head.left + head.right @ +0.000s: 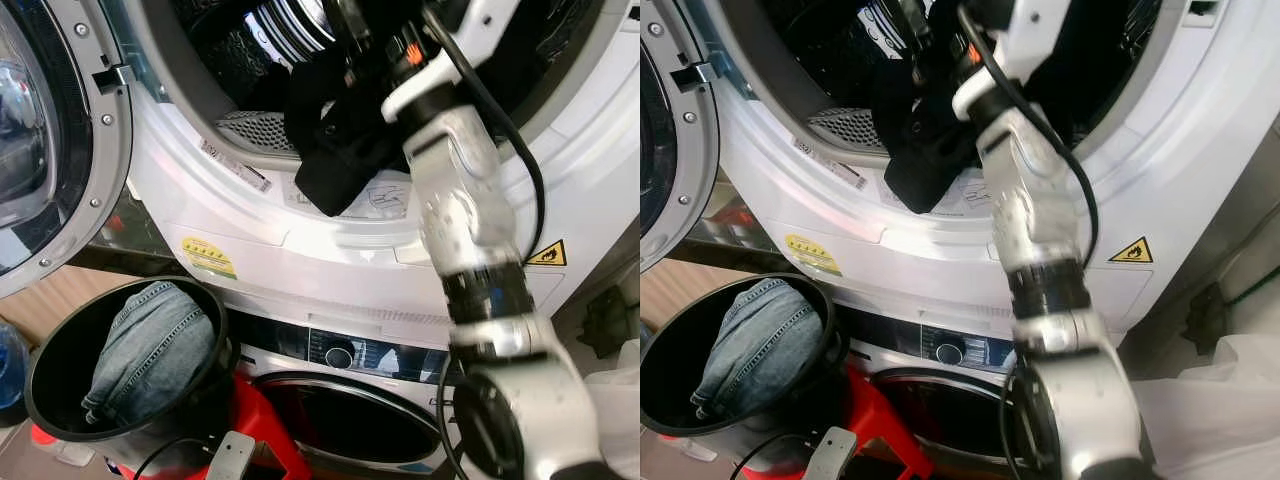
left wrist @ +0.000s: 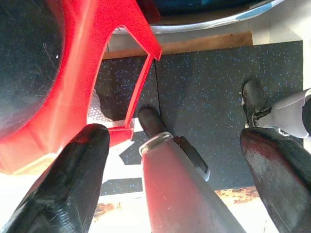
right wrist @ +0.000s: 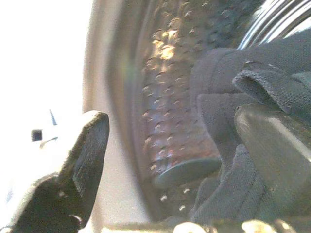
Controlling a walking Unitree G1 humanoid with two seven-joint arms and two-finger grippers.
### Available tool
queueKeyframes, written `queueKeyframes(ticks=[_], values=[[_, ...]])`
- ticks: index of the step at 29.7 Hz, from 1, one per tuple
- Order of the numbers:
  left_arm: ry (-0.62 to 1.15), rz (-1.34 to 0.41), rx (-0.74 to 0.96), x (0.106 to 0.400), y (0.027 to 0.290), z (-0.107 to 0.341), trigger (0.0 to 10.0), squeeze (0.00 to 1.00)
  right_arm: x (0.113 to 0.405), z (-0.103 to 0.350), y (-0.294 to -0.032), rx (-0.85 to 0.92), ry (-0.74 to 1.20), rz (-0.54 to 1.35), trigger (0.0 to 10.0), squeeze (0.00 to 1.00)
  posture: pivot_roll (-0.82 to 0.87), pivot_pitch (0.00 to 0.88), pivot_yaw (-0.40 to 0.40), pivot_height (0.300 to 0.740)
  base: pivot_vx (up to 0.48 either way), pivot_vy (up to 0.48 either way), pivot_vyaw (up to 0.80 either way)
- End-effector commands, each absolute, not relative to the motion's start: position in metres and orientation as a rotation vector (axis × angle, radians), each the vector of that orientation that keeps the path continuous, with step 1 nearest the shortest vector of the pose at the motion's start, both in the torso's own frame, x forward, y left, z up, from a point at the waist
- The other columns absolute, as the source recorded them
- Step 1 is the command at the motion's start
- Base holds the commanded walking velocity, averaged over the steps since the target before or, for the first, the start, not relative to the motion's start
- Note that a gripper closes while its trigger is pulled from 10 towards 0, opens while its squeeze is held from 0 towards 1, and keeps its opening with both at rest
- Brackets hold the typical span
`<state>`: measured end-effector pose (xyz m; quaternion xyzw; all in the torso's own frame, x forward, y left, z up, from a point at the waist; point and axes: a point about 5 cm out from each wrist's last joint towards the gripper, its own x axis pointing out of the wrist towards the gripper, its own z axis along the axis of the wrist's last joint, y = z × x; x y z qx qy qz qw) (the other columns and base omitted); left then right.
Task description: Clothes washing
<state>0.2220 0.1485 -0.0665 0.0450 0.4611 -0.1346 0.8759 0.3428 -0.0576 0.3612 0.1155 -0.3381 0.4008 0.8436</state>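
My right gripper [image 3: 170, 160] reaches into the drum [image 3: 170, 97], fingers spread, dark garment [image 1: 335, 140] seemingly released at the rim; jeans [image 1: 150, 345] wait in the basket [image 1: 50, 350].

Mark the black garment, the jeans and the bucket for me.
black garment [image 1: 335, 150]: left eye view, on the fold hanging over the drum's rim.
jeans [image 1: 150, 345]: left eye view, mid denim.
bucket [image 1: 45, 365]: left eye view, on its black inner wall.
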Motion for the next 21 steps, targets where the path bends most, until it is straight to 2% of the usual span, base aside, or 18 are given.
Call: queueKeyframes(ticks=[1,3,5,9,17,21], values=[[0.982,-0.265,0.084,0.218,0.153,-0.069,10.0,0.0,0.327,0.362,-0.05,0.231,-0.714,0.958,10.0,0.0,-0.22,0.096,0.124,0.74,0.0,0.0,0.0],[0.982,-0.264,0.083,0.218,0.153,-0.069,10.0,0.0,0.324,0.358,-0.05,0.197,-0.698,0.973,10.0,0.0,-0.23,0.095,0.125,0.74,0.0,0.0,0.0],[0.982,-0.265,0.083,0.218,0.153,-0.069,10.0,0.0,0.317,0.343,-0.049,0.078,-0.63,0.978,10.0,0.0,-0.22,0.092,0.122,0.74,0.0,0.0,0.0],[0.981,-0.264,0.084,0.218,0.154,-0.069,10.0,0.0,0.315,0.338,-0.052,0.014,-0.599,0.919,10.0,0.0,-0.22,0.096,0.12,0.74,0.0,0.0,0.0],[0.981,-0.257,0.074,0.217,0.153,-0.069,10.0,0.0,0.3,0.352,-0.068,0.038,-0.675,0.855,10.0,0.0,-0.22,0.1,0.114,0.74,0.0,0.0,0.0],[0.981,-0.257,0.072,0.217,0.153,-0.069,10.0,0.0,0.293,0.343,-0.078,-0.039,-0.634,0.794,10.0,0.0,-0.22,0.098,0.114,0.74,0.0,0.0,0.0]])
